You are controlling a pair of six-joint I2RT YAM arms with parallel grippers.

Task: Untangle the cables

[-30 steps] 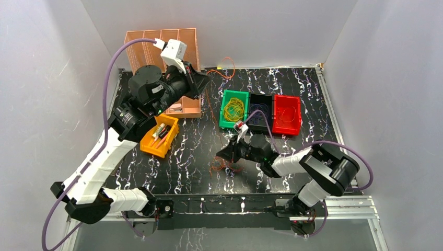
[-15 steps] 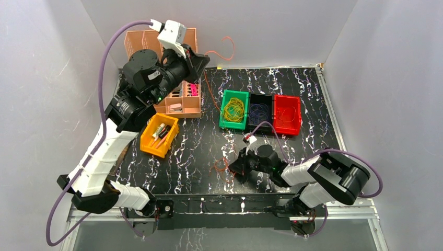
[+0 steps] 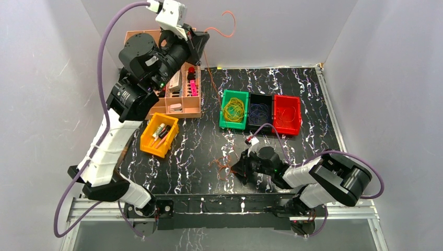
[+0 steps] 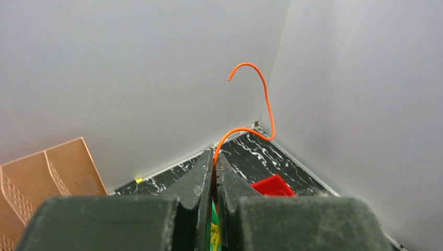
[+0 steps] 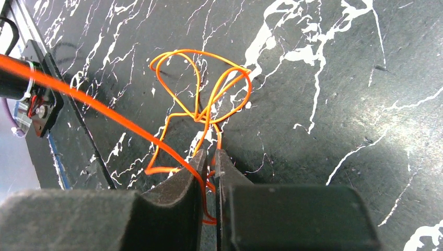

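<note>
A small tangle of thin orange cables (image 3: 222,168) (image 5: 201,112) lies on the black marbled table near its front edge. My right gripper (image 3: 239,170) (image 5: 210,154) sits low at the tangle, jaws pinched nearly together with orange strands caught between them. One taut orange strand (image 5: 104,112) runs up from there toward the back left. High by the back wall, my left gripper (image 3: 203,39) (image 4: 214,154) is shut on that orange cable (image 4: 266,102), whose free end curls above the fingertips. More cables lie in the bins: yellow loops (image 3: 234,110) and blue ones (image 3: 260,111).
A green bin (image 3: 222,110), a black bin (image 3: 259,96) and a red bin (image 3: 299,116) stand in a row mid-table. An orange bin (image 3: 149,149) holding small parts and a peach divided organizer (image 3: 183,113) sit under the raised left arm. White walls enclose the table.
The left arm has lifted higher and back, pulling the orange cable up with it. The right gripper moved toward the front edge with the tangle, then barely shifted.
</note>
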